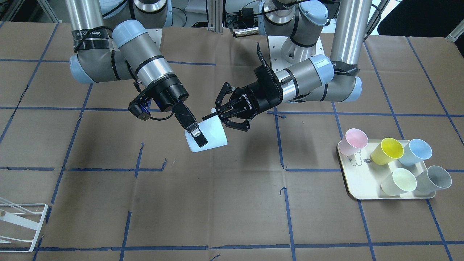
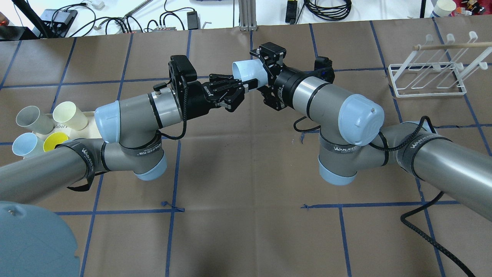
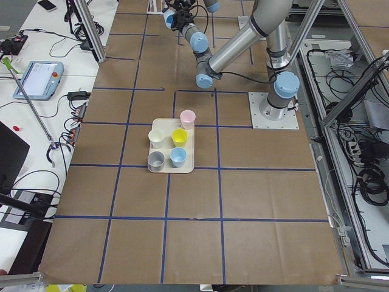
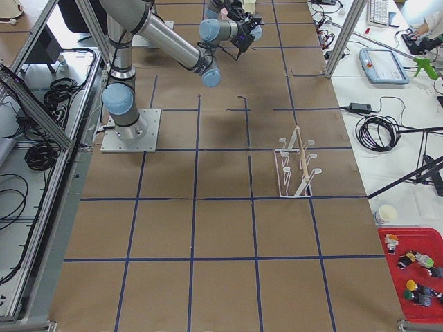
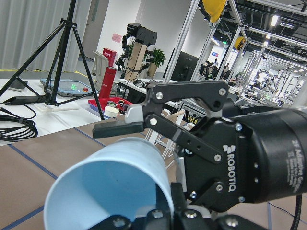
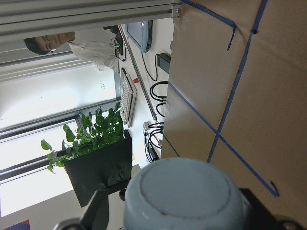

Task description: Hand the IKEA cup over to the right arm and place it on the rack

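Near left, one cream tray [image 1: 359, 179] on the table [image 1: 232, 203] carries five cups [image 1: 389, 150]. Farther out, over mid-table, one pale-blue cup [image 1: 214, 136] lies on its side in the air. The fingers of the left gripper clamp its wall; those of the right gripper stand spread apart at its base. Far right, well apart, stands one white wire rack [image 2: 430, 94].

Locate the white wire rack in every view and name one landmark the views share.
Exterior front-facing: the rack sits in the bottom-left corner, cut by the frame.
Overhead exterior: upper right.
Exterior left: not in it.
Exterior right: right of centre.
Left wrist: white rods mid-frame may be it; cannot tell.
Right wrist: not in it.
Landmark: the right arm; the rack stands on its side.
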Robot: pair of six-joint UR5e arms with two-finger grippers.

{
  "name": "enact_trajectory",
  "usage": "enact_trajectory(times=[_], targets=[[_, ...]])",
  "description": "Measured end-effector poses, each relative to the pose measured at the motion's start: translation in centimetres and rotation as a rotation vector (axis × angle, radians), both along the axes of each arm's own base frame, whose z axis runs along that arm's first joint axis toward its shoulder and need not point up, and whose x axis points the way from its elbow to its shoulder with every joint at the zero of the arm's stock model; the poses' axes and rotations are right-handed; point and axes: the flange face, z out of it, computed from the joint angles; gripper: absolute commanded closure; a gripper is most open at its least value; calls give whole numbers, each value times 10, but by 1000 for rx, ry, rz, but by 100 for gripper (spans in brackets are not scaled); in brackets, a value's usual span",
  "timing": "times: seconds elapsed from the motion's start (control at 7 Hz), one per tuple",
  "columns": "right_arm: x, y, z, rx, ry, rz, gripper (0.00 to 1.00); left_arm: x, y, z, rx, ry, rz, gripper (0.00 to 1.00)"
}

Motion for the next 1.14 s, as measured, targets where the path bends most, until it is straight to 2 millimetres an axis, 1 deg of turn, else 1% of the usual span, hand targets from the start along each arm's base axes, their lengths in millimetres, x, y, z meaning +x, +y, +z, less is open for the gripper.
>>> enact_trajectory(times=[0.14, 0.43, 0.57, 0.71, 0.86, 1.0, 1.14], targets=[[0, -1, 0, 0, -2, -1, 26, 0, 0, 0, 0, 0, 0, 99], [0, -1, 0, 1, -2, -1, 40, 0, 0, 0, 0, 1, 0, 98], [0, -1, 0, 2, -2, -1, 45, 0, 0, 0, 1, 1, -1, 91], [0, -1, 0, 1, -2, -1, 50, -1, 0, 0, 1, 1, -1, 62], [0, -1, 0, 1, -2, -1, 51, -1, 0, 0, 6, 2, 1, 17], [0, -1, 0, 0, -2, -1, 51, -1, -1, 0, 14, 3, 10, 1], [0, -1, 0, 1, -2, -1, 51, 0, -1, 0, 22, 5, 20, 1]])
